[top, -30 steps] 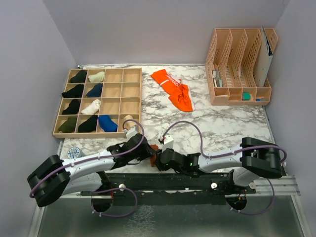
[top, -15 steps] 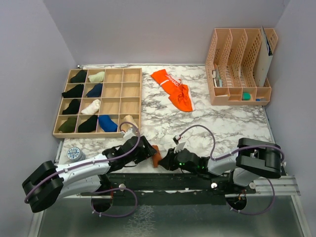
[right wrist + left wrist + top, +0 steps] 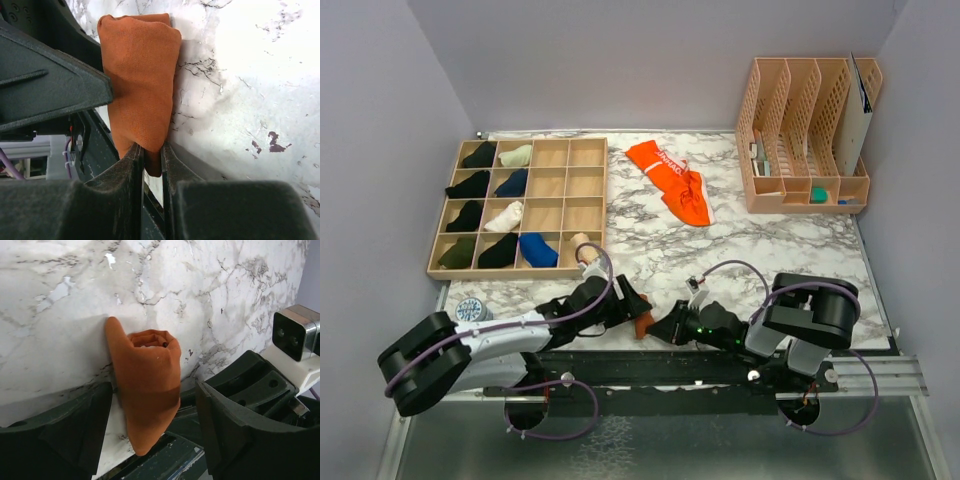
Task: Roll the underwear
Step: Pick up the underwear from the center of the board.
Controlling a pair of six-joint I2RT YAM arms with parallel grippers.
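Note:
The rust-brown underwear (image 3: 147, 375) lies rolled into a short tube at the table's near edge, one end just short of the rim. It shows in the top view (image 3: 642, 325) between both grippers. My left gripper (image 3: 152, 392) is open, its fingers (image 3: 227, 425) standing either side of the roll without touching it. From the other side, my right gripper (image 3: 151, 152) is shut on the roll's (image 3: 140, 70) near end. In the top view the left gripper (image 3: 632, 300) and right gripper (image 3: 662, 328) almost meet. The bright orange underwear (image 3: 670, 180) lies flat at the back centre.
A wooden compartment tray (image 3: 552, 200) with several small fabric bundles sits at back left, a cream roll (image 3: 582, 240) by its near corner. A peach file rack (image 3: 805, 140) stands at back right. A small round item (image 3: 470, 310) lies near the left arm.
My left gripper has opened and let go of the rust-brown roll. My right gripper has closed on the roll's end and shifted slightly right along the table edge.

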